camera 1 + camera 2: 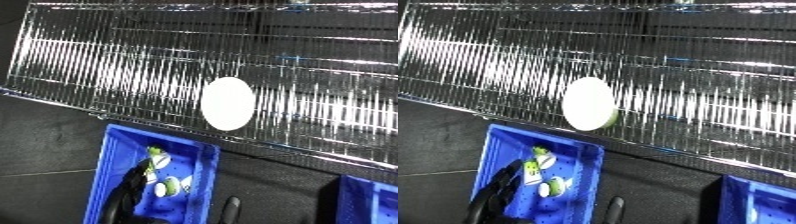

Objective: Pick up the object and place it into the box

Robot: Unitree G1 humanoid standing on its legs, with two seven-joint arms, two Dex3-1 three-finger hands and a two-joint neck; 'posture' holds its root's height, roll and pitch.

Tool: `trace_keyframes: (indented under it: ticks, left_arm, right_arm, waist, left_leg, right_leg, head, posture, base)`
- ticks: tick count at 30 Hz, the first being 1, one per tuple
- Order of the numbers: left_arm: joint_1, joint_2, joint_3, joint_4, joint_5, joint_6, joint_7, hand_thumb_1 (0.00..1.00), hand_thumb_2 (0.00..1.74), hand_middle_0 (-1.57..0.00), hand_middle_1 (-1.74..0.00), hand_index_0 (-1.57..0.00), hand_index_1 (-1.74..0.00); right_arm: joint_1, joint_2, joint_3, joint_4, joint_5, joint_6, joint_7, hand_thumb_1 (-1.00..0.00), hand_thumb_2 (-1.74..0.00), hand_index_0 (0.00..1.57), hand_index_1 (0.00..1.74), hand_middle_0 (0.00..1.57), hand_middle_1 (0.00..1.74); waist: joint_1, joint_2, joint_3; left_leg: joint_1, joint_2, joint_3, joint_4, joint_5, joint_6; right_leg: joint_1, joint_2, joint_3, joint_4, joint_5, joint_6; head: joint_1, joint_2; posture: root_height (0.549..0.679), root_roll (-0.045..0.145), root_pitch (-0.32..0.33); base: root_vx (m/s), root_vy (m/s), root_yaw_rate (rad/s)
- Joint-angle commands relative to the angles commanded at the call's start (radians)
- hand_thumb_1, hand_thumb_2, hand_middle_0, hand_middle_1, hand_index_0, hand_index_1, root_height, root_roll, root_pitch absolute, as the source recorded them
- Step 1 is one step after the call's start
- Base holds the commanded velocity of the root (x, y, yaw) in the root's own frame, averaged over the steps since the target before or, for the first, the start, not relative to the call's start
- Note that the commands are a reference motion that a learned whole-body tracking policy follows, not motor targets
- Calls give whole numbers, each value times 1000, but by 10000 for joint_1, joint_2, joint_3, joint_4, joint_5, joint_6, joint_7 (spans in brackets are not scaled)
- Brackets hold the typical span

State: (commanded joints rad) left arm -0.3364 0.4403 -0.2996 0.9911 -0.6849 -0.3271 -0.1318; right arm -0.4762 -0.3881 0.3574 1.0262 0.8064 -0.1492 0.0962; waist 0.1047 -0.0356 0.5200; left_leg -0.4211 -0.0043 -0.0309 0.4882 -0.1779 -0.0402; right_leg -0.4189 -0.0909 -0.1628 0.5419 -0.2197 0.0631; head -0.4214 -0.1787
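A white oval disc (227,103) lies on the shiny wire shelf (107,65), close to its front edge. Below the shelf stands a blue bin (114,150) holding small green and white objects (158,161). My left hand (129,192) shows as a dark shape reaching down into this bin, right beside those objects; whether it touches or holds one is hidden. A single dark finger of my right hand (231,207) rises from the lower edge just right of the bin, well below the disc.
A second blue bin (373,200) stands at the lower right corner. Dark floor (44,145) lies around both bins. The wire shelf spans the whole upper half and slopes down to the right.
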Motion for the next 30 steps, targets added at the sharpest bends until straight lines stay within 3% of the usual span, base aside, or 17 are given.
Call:
trace_keyframes:
  ticks: [3,10,20,25,30]
  left_arm:
    - [94,57,-149,-541,195,-430,-157,0,0,0,0,0,0]
    - [483,237,-733,-3085,-923,-381,-1631,0,0,0,0,0,0]
    - [463,1306,-1440,-6915,-1991,1251,-3100,0,0,0,0,0,0]
    - [337,1740,-1372,-8057,-2434,846,-2670,0,0,0,0,0,0]
    - [327,1916,-725,-9046,-1853,-328,-995,0,0,0,0,0,0]
  right_arm:
    - [51,61,12,97,109,-69,10,0,0,0,0,0,0]
    - [272,-108,-83,205,23,-73,20,0,0,0,0,0,0]
    - [450,-500,-274,277,616,96,97,0,0,0,0,0,0]
    - [580,-609,-304,321,806,10,207,0,0,0,0,0,0]
    - [815,-529,-390,373,1027,-272,340,0,0,0,0,0,0]
  waist:
    - [119,-36,0]
    - [380,52,0]
    - [607,253,0]
    - [647,280,0]
    - [774,194,0]
  left_leg:
    - [-14,11,-41,-58,-1,-1]
    - [-42,-37,-182,-169,-49,16]
    - [-127,-215,-393,-71,-165,46]
    - [-81,-240,-438,-170,-148,40]
    - [-146,-254,-505,-223,-133,29]
  right_leg:
    - [-4,-51,-62,8,5,24]
    - [-3,-192,-248,-13,70,97]
    - [23,-393,-453,-47,212,169]
    - [69,-417,-466,-195,304,206]
    - [40,-423,-514,-299,371,215]
  head:
    - [240,-73]
    - [1459,-113]
    - [2615,-237]
    - [2977,-259]
    - [3409,-197]
  posture:
    - [656,37,96]
    - [657,34,102]
    - [659,37,104]
    - [660,36,106]
    - [661,36,112]
  base:
    - [7,-13,85]
    - [-7,-6,115]
    - [-8,-14,112]
    - [1,-14,42]
    - [2,-52,71]
